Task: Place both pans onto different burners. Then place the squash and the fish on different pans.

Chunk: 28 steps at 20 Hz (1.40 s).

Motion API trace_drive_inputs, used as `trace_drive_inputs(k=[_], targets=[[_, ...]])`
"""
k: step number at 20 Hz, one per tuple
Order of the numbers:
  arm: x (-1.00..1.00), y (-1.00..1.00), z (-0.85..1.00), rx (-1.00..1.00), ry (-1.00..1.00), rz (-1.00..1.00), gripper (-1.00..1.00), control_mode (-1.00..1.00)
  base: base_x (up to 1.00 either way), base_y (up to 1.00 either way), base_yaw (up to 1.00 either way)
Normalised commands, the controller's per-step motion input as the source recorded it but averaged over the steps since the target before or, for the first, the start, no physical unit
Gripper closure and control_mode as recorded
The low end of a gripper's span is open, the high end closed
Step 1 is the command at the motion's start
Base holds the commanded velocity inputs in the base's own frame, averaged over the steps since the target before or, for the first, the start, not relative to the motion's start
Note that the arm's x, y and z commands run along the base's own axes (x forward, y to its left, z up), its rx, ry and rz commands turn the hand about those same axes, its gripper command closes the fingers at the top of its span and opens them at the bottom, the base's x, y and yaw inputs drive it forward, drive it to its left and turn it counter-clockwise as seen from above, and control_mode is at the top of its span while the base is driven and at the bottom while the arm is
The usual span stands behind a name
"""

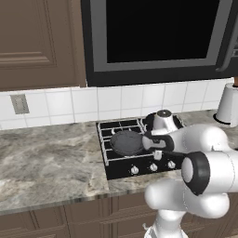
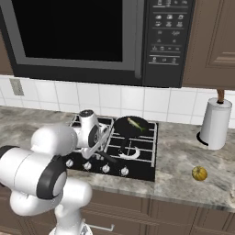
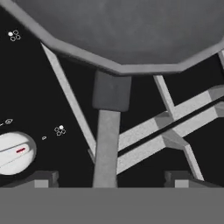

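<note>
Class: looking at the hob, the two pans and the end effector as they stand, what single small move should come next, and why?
Probably lift the end effector straight up, clear of the handle. Its fingers stand open either side of the handle, and this pan already sits on a front burner. The other pan holds the fish, so the squash on the counter comes next.
</note>
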Motion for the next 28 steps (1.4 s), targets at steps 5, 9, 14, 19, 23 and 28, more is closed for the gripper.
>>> trace_drive_inputs(k=[5,9,14,19,23,28], targets=[[0.0,0.0,0.37,0.01,0.0,0.0,-1.0,-1.0,0.0,0.0,0.0],[-0.16,0.0,0.41,0.03,-0.01,0.0,-1.0,-1.0,0.0,0.0,0.0],[-0.29,0.0,0.47,0.06,-0.04,-0.02,-1.0,-1.0,0.0,0.0,0.0],[-0.36,0.0,0.03,0.0,-0.04,-0.2,-1.0,-1.0,0.0,0.0,0.0],[-0.26,-0.03,-0.03,0.0,-0.04,-0.25,-1.0,-1.0,0.0,0.0,0.0],[-0.1,-0.28,0.0,0.0,-0.05,-0.21,-1.0,-1.0,0.0,0.0,0.0]])
